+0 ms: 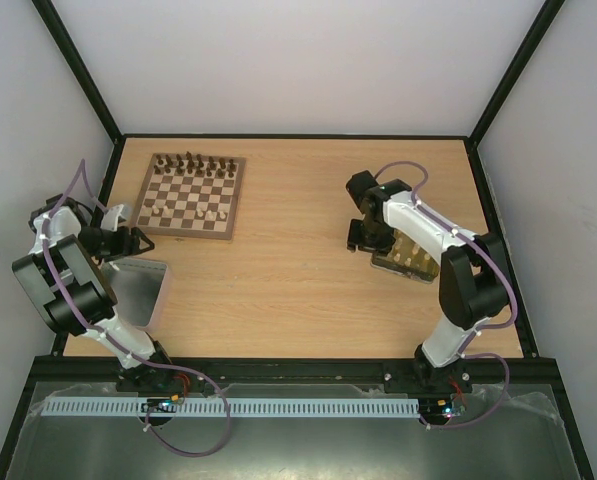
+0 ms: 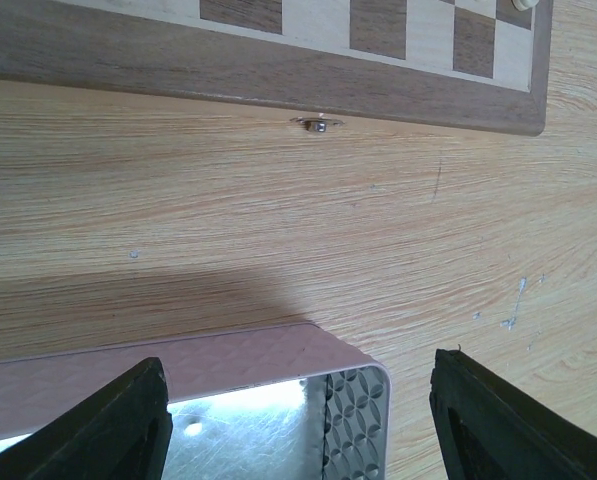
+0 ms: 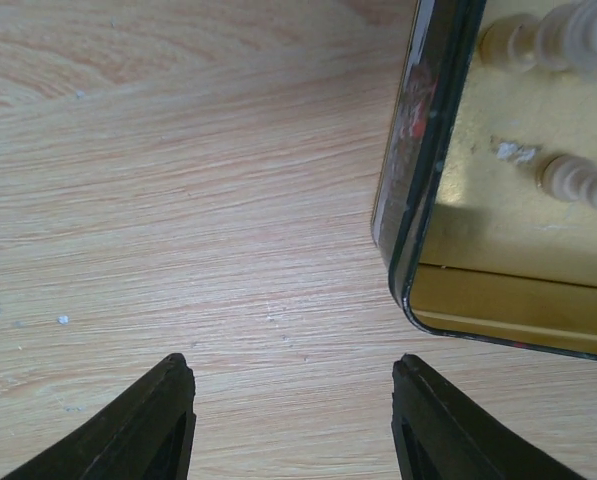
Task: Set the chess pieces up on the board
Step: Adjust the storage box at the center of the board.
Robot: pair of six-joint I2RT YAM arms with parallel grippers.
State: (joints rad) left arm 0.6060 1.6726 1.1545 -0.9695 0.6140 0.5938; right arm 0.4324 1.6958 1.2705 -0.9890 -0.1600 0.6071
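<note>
The board (image 1: 190, 196) lies at the far left of the table, with a row of dark brown pieces (image 1: 191, 163) along its far edge and a few cream pieces (image 1: 214, 214) near its front edge. Its border shows in the left wrist view (image 2: 278, 80). My left gripper (image 1: 136, 241) is open and empty, just in front of the board's near left corner, over a corner of the grey lid (image 2: 278, 385). My right gripper (image 1: 362, 238) is open and empty over bare table, just left of the yellow tray (image 3: 508, 300) that holds cream pieces (image 3: 578, 182).
The grey lid (image 1: 138, 290) lies at the near left. The yellow tray (image 1: 410, 262) sits at the right, partly under my right arm. A small metal clasp (image 2: 318, 123) sticks out from the board's edge. Black frame rails edge the table.
</note>
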